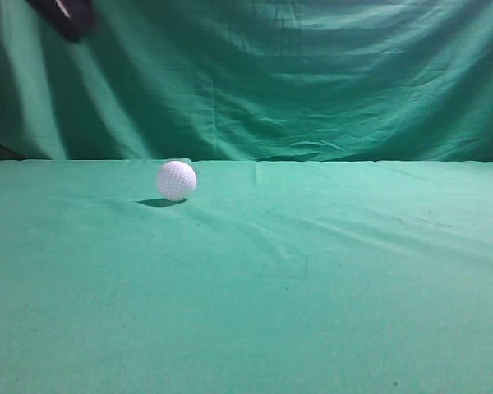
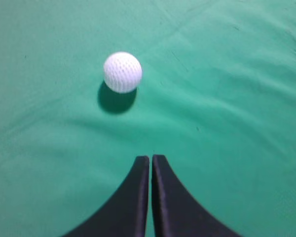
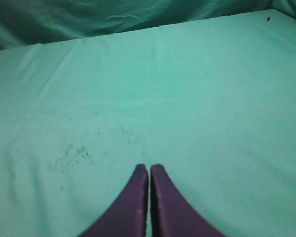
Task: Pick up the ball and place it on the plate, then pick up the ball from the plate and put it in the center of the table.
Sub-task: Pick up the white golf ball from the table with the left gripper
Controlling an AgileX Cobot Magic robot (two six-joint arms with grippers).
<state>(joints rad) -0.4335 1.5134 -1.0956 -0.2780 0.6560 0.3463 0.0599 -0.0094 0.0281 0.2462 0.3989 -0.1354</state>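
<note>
The white dimpled ball (image 1: 176, 180) rests on the teal-green table (image 1: 329, 279), left of the middle, near the back edge. In the left wrist view the ball (image 2: 122, 72) lies on the cloth ahead of and slightly left of my left gripper (image 2: 151, 158), which is shut and empty, well clear of the ball. My right gripper (image 3: 149, 168) is shut and empty over bare cloth (image 3: 212, 98). No plate shows in any view. A dark part of an arm (image 1: 66, 16) shows at the top left of the exterior view.
A darker green draped curtain (image 1: 296, 74) hangs behind the table. Small dark specks stain the cloth (image 3: 74, 153) left of the right gripper. The table's back edge (image 3: 138, 32) shows in the right wrist view.
</note>
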